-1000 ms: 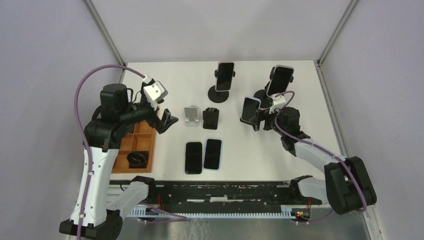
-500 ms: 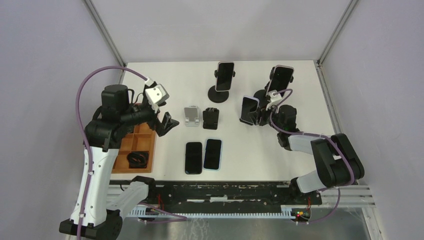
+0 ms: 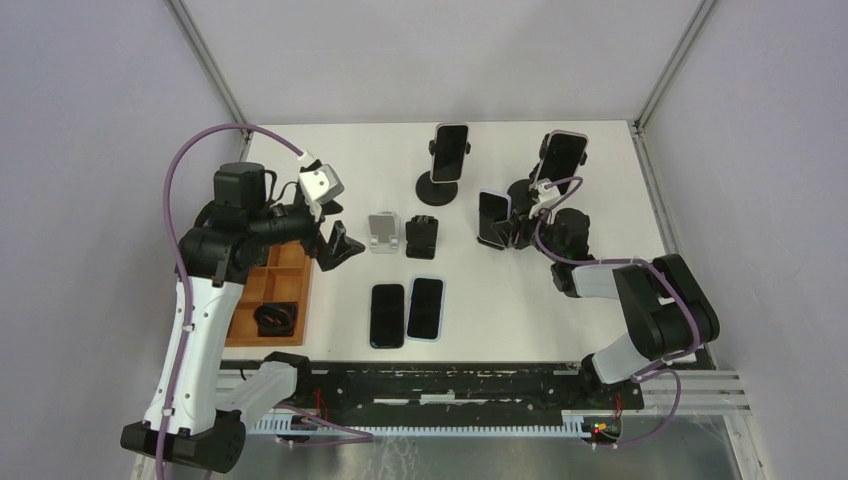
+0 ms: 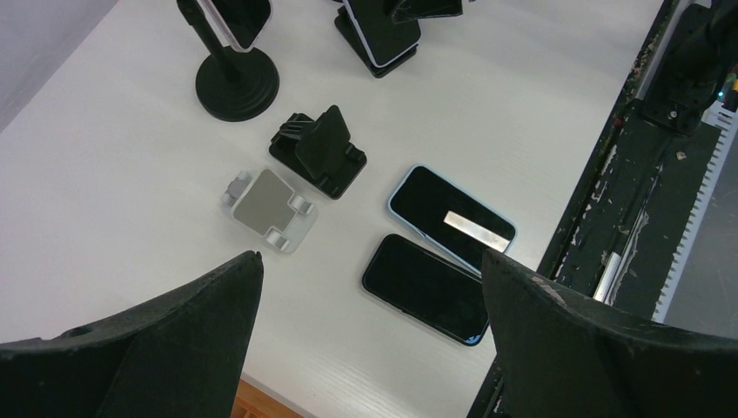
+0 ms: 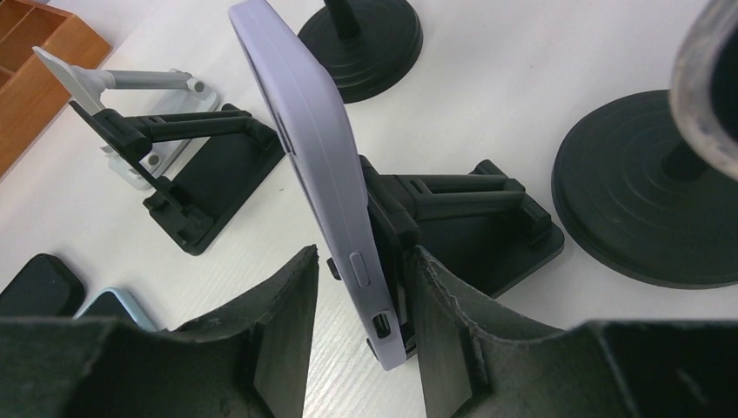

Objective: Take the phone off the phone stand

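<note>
A phone (image 5: 322,148) in a lavender case stands upright on a black folding phone stand (image 5: 487,226). In the top view this phone (image 3: 491,215) is right of centre. My right gripper (image 5: 365,251) has closed round the phone's lower end. Its right finger presses the stand's back support, and its left fingertip sits right at the phone's face. The phone still rests in the stand's cradle. My left gripper (image 4: 372,254) hangs open high over the table's left half (image 3: 335,245), holding nothing.
Two more phones sit on round-based stands (image 3: 450,150) (image 3: 562,160) at the back. Empty silver (image 3: 381,232) and black (image 3: 421,236) folding stands are mid-table. Two phones lie flat (image 3: 387,315) (image 3: 425,307) near the front. A wooden tray (image 3: 270,295) is at the left.
My right gripper moved in on the lavender phone and closed from wide open round it, and the phone shifted slightly left. The left arm swung a little toward the centre, still open.
</note>
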### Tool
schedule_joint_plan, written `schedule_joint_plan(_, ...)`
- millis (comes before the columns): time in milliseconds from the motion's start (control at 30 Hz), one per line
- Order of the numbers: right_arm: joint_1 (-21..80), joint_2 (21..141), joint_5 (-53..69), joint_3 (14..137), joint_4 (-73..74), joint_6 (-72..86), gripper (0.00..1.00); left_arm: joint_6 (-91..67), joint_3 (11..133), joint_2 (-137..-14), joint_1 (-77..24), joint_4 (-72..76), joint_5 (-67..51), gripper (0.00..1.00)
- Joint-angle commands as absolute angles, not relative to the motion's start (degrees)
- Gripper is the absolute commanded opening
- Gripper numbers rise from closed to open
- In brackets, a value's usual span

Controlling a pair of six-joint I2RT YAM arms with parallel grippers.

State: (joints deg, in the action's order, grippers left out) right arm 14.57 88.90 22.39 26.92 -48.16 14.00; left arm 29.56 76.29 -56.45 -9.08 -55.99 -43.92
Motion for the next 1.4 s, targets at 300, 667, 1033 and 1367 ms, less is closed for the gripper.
schedule_joint_plan(300, 14.96, 91.19, 27.23, 27.19, -58.25, 19.21, 0.05, 32.26, 78.32, -54.92, -9.05, -57.44, -46.94, 1.0)
schedule_joint_plan(667, 19.58, 79.65, 30.25, 20.46, -61.1, 24.54, 0.0, 32.83, 77.76, -54.39, -9.05, -57.58, -49.22, 1.0)
schedule_joint_plan(1033, 29.78, 58.83, 35.59, 18.38, -55.82, 31.51, 0.0, 39.59, 74.95, -53.09, -9.05, -61.85, -54.69, 1.0)
schedule_joint_plan(1367, 39.63, 54.35, 38.65, 17.34, -74.78, 46.32, 0.0, 42.72, 72.96, -49.57, -9.05, -59.94, -57.56, 1.0)
